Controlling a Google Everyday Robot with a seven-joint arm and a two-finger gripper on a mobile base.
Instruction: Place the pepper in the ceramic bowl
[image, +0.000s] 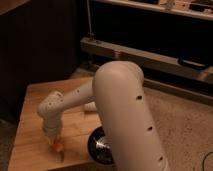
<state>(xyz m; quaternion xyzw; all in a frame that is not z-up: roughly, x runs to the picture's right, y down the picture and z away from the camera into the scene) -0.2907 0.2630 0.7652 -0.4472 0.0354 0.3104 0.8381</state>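
Though bowl half-hidden, tool at pepper.

We read no text, labels, brands or nos. anywhere in shot. Gripper sits low at pepper, front-left of wooden table.

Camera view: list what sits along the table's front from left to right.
First the pepper, with the gripper right above it → ceramic bowl, partly behind the robot arm's big white link.
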